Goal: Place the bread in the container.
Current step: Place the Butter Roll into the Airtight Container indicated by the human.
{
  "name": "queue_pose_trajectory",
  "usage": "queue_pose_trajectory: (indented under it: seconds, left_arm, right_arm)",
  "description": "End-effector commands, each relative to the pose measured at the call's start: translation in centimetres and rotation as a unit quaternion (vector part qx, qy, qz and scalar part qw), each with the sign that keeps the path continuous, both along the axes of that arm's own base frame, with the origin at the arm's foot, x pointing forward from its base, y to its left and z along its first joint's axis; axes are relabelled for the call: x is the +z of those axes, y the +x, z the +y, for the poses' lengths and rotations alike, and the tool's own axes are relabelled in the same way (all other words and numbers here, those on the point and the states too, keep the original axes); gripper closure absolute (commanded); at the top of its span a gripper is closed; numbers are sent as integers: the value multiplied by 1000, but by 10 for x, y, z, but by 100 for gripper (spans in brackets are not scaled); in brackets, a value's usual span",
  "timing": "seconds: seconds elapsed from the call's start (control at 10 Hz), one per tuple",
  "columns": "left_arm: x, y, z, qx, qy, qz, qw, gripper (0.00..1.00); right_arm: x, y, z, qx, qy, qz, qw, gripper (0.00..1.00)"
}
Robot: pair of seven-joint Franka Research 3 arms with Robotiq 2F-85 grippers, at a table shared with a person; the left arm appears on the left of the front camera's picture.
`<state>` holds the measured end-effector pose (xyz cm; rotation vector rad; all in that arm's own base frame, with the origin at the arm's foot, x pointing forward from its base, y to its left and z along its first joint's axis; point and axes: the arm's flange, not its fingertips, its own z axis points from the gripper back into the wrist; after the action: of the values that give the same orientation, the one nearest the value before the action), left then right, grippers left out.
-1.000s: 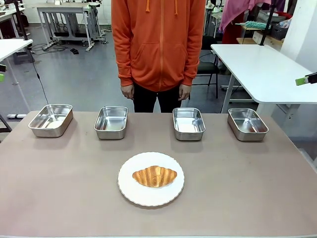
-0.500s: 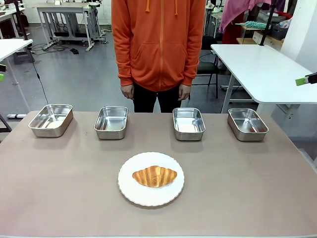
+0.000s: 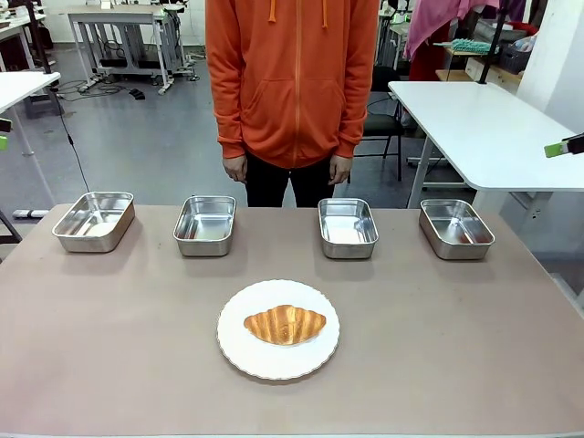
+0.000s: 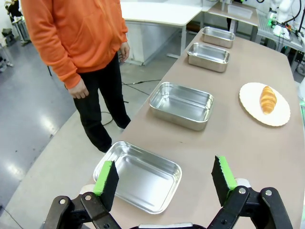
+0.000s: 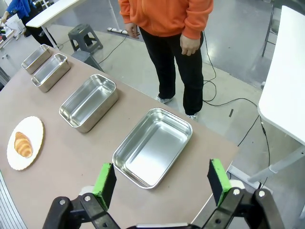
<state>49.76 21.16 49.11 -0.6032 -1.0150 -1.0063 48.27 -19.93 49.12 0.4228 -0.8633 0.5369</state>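
One worktop (image 3: 109,347) is facing a person (image 3: 292,82) in orange;
four steel containers (image 3: 203,246) are sitting in a row along its far edge; a white plate (image 3: 246,358) is carrying the bread (image 3: 285,325) mid-worktop; left gripper (image 4: 164,176) and right gripper (image 5: 162,180) are hanging, jaws wide apart, gripping nothing.

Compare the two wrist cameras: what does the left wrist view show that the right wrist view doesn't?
Left wrist view: the left gripper, jaws open, facing the left-end tray up close. Right wrist view: the right gripper, jaws open, facing the right-end tray, and a grey stool on the floor. Both: all four trays, the croissant on its white plate, and the person in orange.
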Motion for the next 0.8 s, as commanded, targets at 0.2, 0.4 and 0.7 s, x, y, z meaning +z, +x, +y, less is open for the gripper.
queue_pose_trajectory:
  seconds: [0.2,0.4,0.7]
  left_arm:
    - [0,0,0,2,2,-1,1000,0]
    - [0,0,0,2,2,-1,1000,0]
    - [0,0,0,2,2,-1,1000,0]
  right_arm:
    - [-1,1,1,0,4,-3,1000,0]
    - [-1,1,1,0,4,-3,1000,0]
    - [-1,1,1,0,4,-3,1000,0]
